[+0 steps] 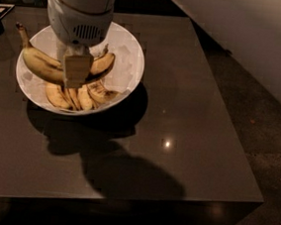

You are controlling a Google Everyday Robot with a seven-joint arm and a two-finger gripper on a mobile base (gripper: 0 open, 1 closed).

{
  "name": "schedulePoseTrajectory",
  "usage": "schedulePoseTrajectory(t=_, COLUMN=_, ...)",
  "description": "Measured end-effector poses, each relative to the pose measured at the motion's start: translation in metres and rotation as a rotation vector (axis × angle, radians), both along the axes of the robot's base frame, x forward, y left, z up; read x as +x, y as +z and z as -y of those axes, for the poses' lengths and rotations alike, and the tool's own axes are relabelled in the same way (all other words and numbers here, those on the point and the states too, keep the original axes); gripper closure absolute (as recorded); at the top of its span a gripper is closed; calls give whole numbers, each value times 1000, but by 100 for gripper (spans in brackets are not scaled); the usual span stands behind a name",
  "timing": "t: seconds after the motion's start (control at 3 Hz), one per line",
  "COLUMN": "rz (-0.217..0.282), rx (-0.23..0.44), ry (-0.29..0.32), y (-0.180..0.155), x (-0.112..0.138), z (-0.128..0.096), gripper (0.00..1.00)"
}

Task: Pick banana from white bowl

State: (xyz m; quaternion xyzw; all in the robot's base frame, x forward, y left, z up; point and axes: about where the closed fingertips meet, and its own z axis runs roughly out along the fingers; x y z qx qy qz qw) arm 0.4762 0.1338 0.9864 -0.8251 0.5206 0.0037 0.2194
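The gripper [76, 73] hangs over the white bowl [128, 53] at the table's back left. It is shut on the banana [38, 62], a long curved yellow one with a dark stem pointing up-left. The banana is held crosswise, lifted above the other fruit. Its right end [104, 62] shows past the finger. Several shorter spotted bananas [77, 96] lie in the bowl below it. The arm's wrist hides the bowl's back middle.
The bowl stands on a dark glossy table [178, 128] whose front edge and right edge are in view. A dark floor [259, 121] lies to the right. Dark objects [0, 16] sit at the far left edge.
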Motion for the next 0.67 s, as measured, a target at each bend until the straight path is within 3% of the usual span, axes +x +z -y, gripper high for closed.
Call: schedulePoseTrajectory(t=0.67, rz=54, rx=-24, ry=6, y=37, x=-61, z=21, gripper=100)
